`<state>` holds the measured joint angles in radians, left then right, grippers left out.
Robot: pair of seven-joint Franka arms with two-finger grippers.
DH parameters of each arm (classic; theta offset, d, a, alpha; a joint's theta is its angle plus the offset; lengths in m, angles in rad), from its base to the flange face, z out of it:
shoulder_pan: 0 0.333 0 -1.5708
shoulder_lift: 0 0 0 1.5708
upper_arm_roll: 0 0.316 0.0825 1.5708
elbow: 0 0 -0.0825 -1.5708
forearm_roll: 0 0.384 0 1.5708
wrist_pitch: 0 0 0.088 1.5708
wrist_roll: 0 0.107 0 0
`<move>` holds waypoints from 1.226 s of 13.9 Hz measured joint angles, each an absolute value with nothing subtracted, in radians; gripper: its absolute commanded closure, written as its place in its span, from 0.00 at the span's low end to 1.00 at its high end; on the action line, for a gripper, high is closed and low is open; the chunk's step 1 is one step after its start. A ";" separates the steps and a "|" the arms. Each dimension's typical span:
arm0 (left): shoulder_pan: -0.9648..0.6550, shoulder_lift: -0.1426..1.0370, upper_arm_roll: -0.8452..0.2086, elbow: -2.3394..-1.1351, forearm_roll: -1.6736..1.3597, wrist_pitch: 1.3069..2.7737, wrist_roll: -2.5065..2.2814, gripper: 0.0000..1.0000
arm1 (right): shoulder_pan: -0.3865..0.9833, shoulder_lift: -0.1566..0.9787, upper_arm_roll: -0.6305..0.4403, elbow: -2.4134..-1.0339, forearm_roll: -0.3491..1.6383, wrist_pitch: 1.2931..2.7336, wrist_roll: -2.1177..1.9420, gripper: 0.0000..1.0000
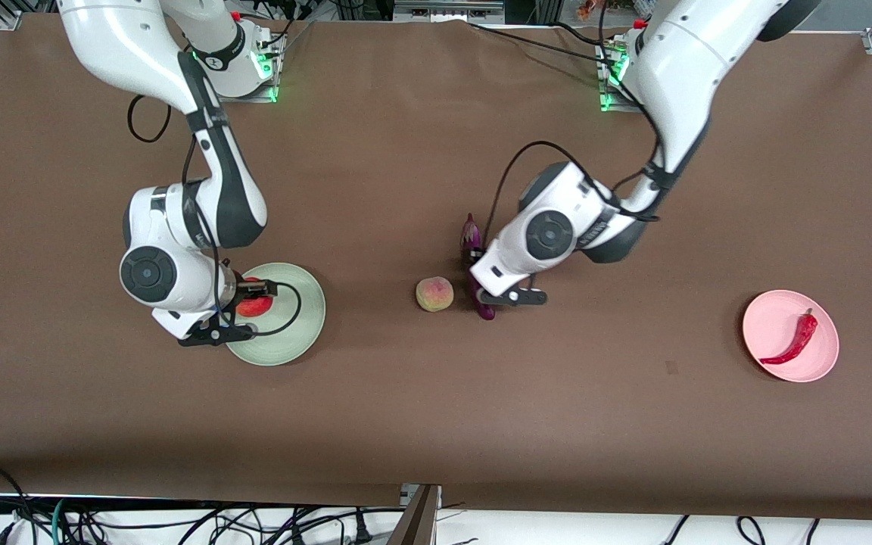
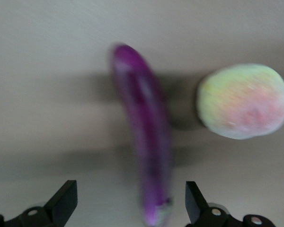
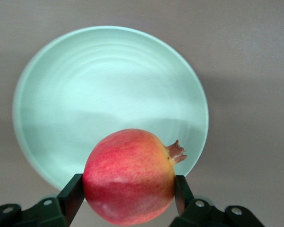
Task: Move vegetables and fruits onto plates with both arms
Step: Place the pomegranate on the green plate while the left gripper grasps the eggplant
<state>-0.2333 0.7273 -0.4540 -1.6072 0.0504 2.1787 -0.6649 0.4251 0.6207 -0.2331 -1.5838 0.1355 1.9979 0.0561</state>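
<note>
My right gripper (image 1: 248, 307) is shut on the round red fruit (image 1: 258, 305) and holds it over the rim of the pale green plate (image 1: 292, 333). The right wrist view shows the fruit (image 3: 130, 175) gripped between both fingers, with the bare green plate (image 3: 109, 85) under it. My left gripper (image 1: 493, 295) is open, low over the purple eggplant (image 1: 471, 232), which lies on the table. In the left wrist view the eggplant (image 2: 144, 127) has its stem end between my open fingers (image 2: 66, 201). The peach (image 1: 434, 294) lies beside the eggplant (image 2: 244, 101). The red chili (image 1: 793, 341) lies on the pink plate (image 1: 822, 363).
The brown table cloth (image 1: 436, 424) runs wide between the two plates and toward the front camera. Cables hang below the table's near edge (image 1: 179, 522). The arm bases stand at the table's edge farthest from the front camera.
</note>
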 measured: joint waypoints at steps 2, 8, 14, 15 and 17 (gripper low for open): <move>-0.284 0.745 -0.444 -1.633 0.050 2.242 -0.738 0.00 | 0.416 0.654 -0.233 -1.583 0.136 2.024 0.056 0.01; -0.306 0.793 -0.419 -1.648 0.114 2.318 -0.772 0.79 | 0.429 0.629 -0.220 -1.484 0.140 1.957 0.165 0.01; -0.297 0.756 -0.391 -1.627 0.175 2.170 -0.772 0.95 | 0.465 0.647 -0.047 -1.340 0.143 1.929 0.557 0.01; -0.292 0.728 -0.381 -1.619 0.224 2.075 -0.770 0.95 | 0.467 0.661 -0.028 -1.325 0.143 1.946 0.601 0.01; -0.267 0.668 -0.373 -1.607 0.314 1.896 -0.747 0.95 | 0.477 0.688 0.001 -1.311 0.143 2.000 0.674 0.01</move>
<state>-0.2673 0.6677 -0.3732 -1.6070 0.3142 1.8958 -0.7472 0.4765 0.6882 0.0005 -1.3115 0.1426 2.0000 0.6736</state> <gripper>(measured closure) 0.634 0.009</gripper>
